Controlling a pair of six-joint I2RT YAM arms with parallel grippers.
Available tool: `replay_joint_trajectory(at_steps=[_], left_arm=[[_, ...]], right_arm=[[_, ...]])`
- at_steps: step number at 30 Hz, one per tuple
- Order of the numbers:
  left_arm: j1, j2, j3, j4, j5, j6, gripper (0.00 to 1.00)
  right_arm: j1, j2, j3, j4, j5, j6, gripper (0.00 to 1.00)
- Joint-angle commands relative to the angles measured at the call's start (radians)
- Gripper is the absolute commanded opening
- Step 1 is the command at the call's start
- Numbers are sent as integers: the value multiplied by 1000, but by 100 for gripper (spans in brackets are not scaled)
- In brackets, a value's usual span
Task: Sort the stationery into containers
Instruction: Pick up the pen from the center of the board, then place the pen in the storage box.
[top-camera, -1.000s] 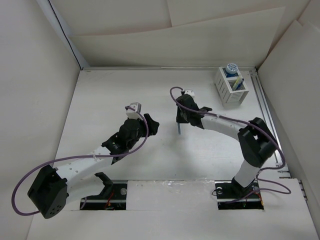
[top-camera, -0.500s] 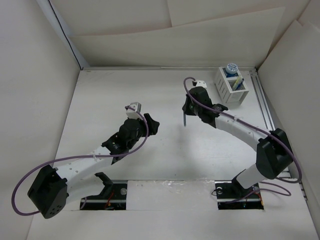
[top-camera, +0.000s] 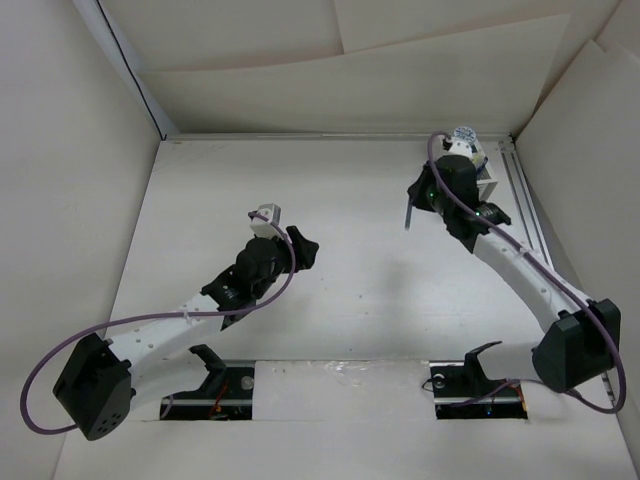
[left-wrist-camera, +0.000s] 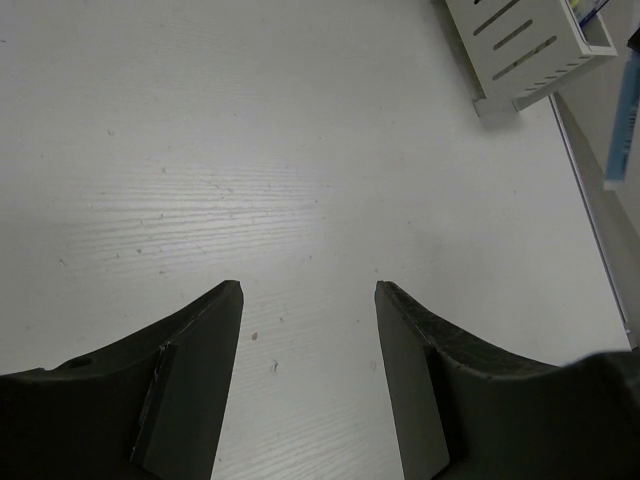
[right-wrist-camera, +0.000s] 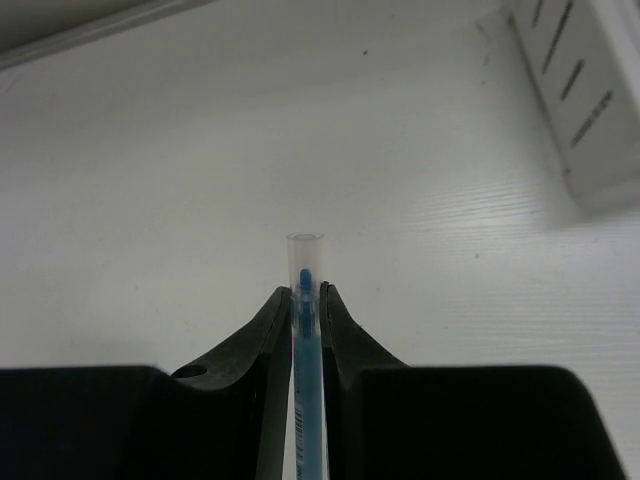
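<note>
Right fingers (right-wrist-camera: 272, 322): we see them pinch the blue pen (right-wrist-camera: 305, 292), near the white box (right-wrist-camera: 585, 110).
Left fingers (left-wrist-camera: 200, 350): spread apart over the table (left-wrist-camera: 250, 150).

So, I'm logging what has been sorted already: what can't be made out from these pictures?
1. Left wrist view: the organizer is cut by the top edge, so its contents are unreadable.
2. Top view: the right arm covers most of the organizer. One roll peeks out, and other contents are partly hidden.
3. Right wrist view: the pen in the right gripper runs off the bottom edge, so its rear end is unseen.
</note>
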Motion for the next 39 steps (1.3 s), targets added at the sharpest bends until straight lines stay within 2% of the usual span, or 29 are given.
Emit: replay_joint_trajectory(at_steps=[1,13,21,27,31,34,39], left_arm=[[0,-25,-8,24,9,-5,52],[0,-16,-8,24,9,-5,52],[0,-16,-8,24,9,-5,52],[0,-16,-8,24,29,-5,52],[0,-16,1,33,48,-5,52],[0,-25,-11,45,59,-5,54],[0,-25,-11,54,79,6,57]], right_arm=[[-72,-52,44,-8,-36,-40,0],[-284,-130,84,-46,-107,-83,0],[-433,-116,123,-26,-154,-63,0],[-474,-75,218,-49,-49,-63,0],[-513,-66,255,-58,75,-63,0],[-522,-46,265,-25,169,-63,0],[-522,25,265,64,212,-45,0]])
